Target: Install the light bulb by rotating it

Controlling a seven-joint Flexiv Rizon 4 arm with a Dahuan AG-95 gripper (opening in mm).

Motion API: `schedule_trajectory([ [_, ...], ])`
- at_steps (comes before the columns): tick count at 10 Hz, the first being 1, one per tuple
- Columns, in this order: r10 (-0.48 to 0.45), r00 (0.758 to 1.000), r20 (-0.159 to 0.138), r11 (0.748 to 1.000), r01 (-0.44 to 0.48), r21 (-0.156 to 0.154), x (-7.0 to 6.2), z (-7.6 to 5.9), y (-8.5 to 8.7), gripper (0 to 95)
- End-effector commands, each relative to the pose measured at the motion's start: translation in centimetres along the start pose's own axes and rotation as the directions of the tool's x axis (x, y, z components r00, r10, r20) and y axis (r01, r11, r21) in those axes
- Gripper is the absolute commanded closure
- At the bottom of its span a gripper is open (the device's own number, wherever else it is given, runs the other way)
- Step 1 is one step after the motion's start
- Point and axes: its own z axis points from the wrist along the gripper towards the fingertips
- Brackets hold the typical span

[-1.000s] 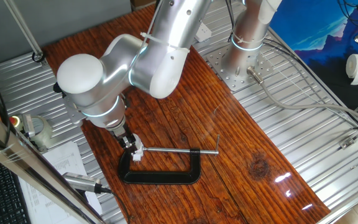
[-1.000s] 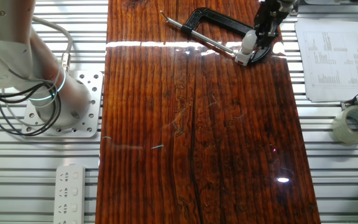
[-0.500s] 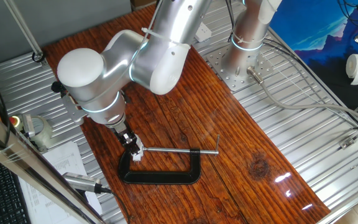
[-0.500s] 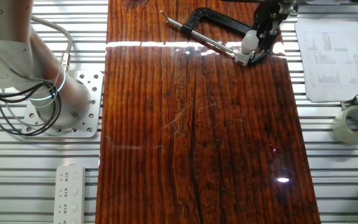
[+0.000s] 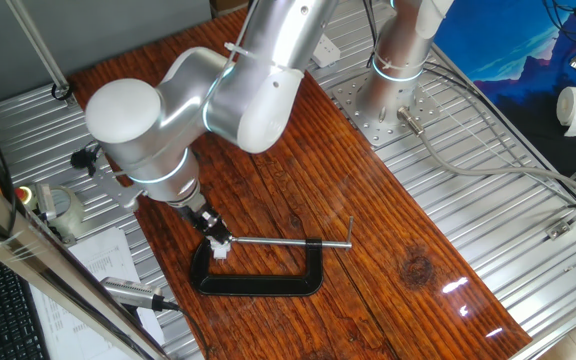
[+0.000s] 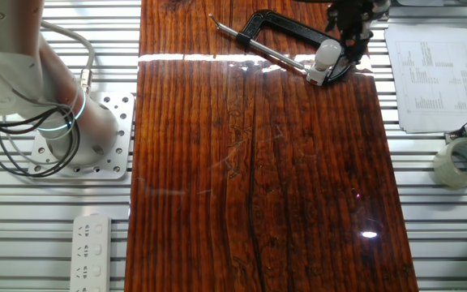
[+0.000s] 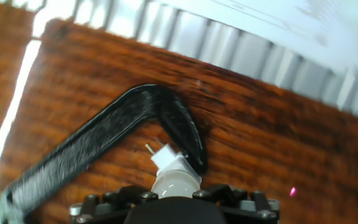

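The light bulb [image 7: 176, 182] is a small frosted white dome, seated base-down in a white socket block [image 7: 168, 159]. A black C-clamp [image 7: 98, 140] holds that block on the wooden board. My gripper [image 7: 174, 194] is open above the light bulb, one black finger on each side of the dome. From one fixed view the gripper [image 5: 211, 230] reaches down at a slant to the white bulb and socket [image 5: 221, 247] at the clamp's [image 5: 268, 284] left end. The other fixed view shows the bulb [image 6: 327, 55] just below the gripper [image 6: 347, 39], above the socket [image 6: 318, 76].
The clamp's screw rod [image 5: 288, 241] runs right from the socket. A printed sheet [image 6: 432, 77] and a tape roll [image 6: 460, 162] lie beside the board on the slatted metal table. The arm's base [image 6: 67, 122] and a power strip [image 6: 92, 251] sit on the opposite side.
The wrist has turned about the bulb's axis, bringing a small knob on the arm into sight at the left. The bulb, socket and clamp stay in place.
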Motion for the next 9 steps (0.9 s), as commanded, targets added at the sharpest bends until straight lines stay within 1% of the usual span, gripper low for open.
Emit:
schedule_trajectory([
  [1, -0.499, 0.866, 0.003, 0.866, 0.499, -0.015, -0.1, -0.3, 0.4, 38.0],
  [2, -0.535, 0.845, -0.003, 0.845, 0.535, -0.018, 0.0, -0.2, 0.5, 38.0],
  [3, -0.549, 0.836, 0.002, 0.836, 0.549, -0.023, -0.1, -0.2, 0.6, 38.0],
  [4, -0.567, 0.823, 0.0, 0.823, 0.567, -0.023, -0.1, -0.1, 0.7, 38.0],
  [5, -0.601, 0.799, -0.001, 0.799, 0.601, -0.021, 0.0, -0.1, 0.8, 38.0],
  [6, -0.641, 0.768, -0.004, 0.768, 0.64, -0.019, 0.0, 0.1, 1.0, 38.0],
  [7, -0.661, 0.751, -0.013, 0.751, 0.66, -0.015, 0.1, 0.3, 1.1, 38.0],
  [8, -0.677, 0.736, -0.013, 0.736, 0.677, -0.01, 0.4, 0.7, 1.2, 38.0],
  [9, -0.677, 0.736, -0.014, 0.736, 0.677, -0.008, 0.5, 0.9, 1.3, 38.0],
])
